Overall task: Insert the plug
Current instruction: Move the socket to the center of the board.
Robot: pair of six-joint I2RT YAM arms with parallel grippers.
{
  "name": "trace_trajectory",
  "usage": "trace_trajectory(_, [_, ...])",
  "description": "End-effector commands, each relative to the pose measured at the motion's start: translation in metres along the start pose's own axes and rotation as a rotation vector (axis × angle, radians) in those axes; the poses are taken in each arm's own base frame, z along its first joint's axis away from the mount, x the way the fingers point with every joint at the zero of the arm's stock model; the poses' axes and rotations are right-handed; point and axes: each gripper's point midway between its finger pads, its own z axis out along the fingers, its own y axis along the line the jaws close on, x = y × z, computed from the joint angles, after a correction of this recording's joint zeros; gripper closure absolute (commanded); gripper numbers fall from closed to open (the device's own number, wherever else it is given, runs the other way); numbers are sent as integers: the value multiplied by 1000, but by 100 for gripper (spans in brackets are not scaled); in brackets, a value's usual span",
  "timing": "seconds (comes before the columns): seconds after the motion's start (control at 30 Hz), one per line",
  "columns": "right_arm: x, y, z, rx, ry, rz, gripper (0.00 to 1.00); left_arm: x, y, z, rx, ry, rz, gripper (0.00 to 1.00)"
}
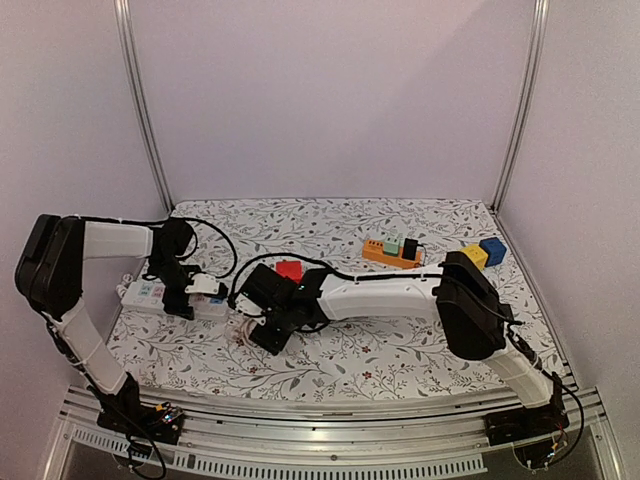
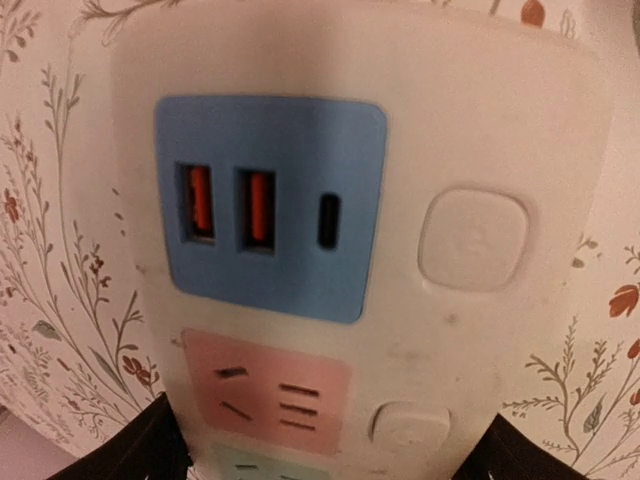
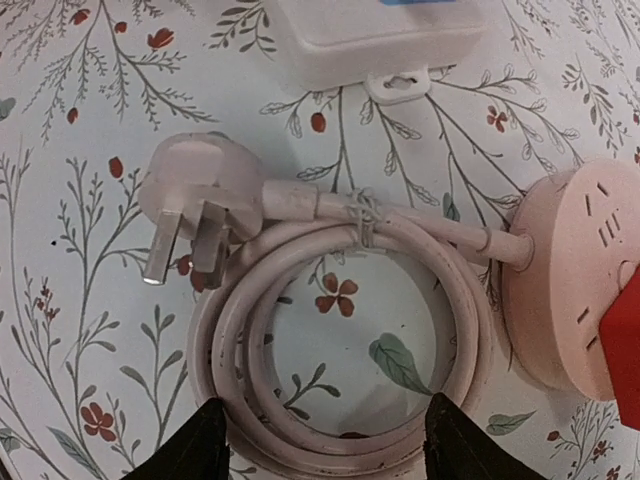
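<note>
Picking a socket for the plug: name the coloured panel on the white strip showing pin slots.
The pink panel, beside the blue panel: it has pin slots, whereas the blue one holds two orange USB ports and an oval port.

Two arms, same build. The left arm (image 1: 115, 240) has white moulded link shells with rounded corners and bulky black joint housings between them. The right arm (image 1: 385, 295) has a long white shell narrowing toward the wrist and a big black housing at the elbow. Black cables (image 1: 222, 250) loop off the left wrist, and a thin one runs along the top of the right shell. The bases (image 1: 145, 420) are black with small coloured dots, too small to identify. The left gripper (image 1: 195, 298) is black with a white block on it. The right gripper (image 1: 258, 328) is black with a white piece on it too. The fingertips (image 3: 185, 450) are matt black and wedge-shaped in both wrist views.
</note>
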Motion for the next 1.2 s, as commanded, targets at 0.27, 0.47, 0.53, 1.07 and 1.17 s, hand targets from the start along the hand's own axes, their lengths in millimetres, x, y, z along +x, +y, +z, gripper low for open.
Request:
trace_trajectory(0.27, [81, -163, 27, 309, 204, 497, 40, 19, -110, 16, 384, 137, -146, 46])
trace_trajectory(0.47, [75, -204, 32, 243, 161, 602, 40, -21, -140, 11, 462, 140, -91, 48])
trace_trajectory(0.53, [67, -208, 30, 223, 142, 590, 39, -36, -150, 8, 490, 131, -68, 48])
trace_trajectory(1.07, [-18, -180, -68, -34, -74, 491, 22, -152, -196, -23, 563, 140, 71, 51])
trace_trajectory(1.17, [-22, -184, -94, -17, -103, 510, 20, -169, -208, -17, 536, 142, 144, 51])
